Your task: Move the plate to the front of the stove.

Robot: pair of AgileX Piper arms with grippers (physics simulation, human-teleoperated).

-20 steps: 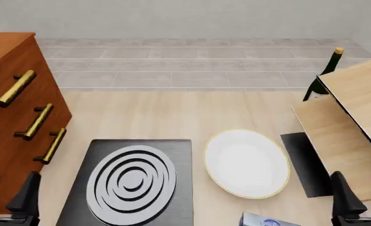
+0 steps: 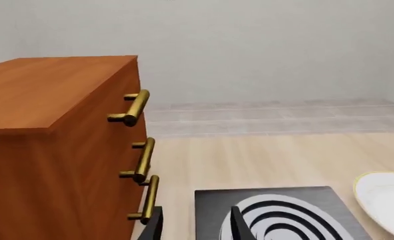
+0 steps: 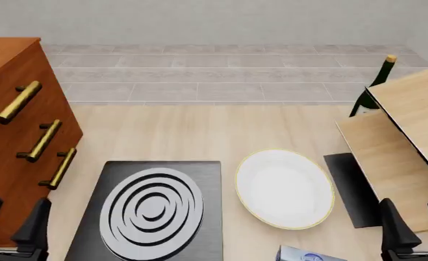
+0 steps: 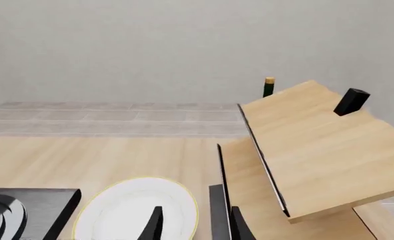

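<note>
The white plate [image 3: 285, 188] with its thin gold rim lies flat on the table, just right of the stove [image 3: 152, 209], a dark slab with concentric white rings. My left gripper [image 3: 12, 224] is open at the near left edge, beside the stove's left side, holding nothing. My right gripper [image 3: 413, 227] is open at the near right, to the right of the plate and clear of it. In the left wrist view the fingers [image 2: 238, 226] straddle the stove's left edge, with the plate [image 2: 387, 200] off to one side. The right wrist view shows the plate [image 4: 126, 210] past its fingers [image 4: 154, 225].
A wooden drawer cabinet [image 3: 14, 136] with brass handles stands at the left. Tilted wooden boards [image 3: 402, 141] rise at the right over a black mat [image 3: 352, 187], with a dark bottle [image 3: 372, 89] behind. A blue-white carton [image 3: 304, 254] lies at the near edge below the plate.
</note>
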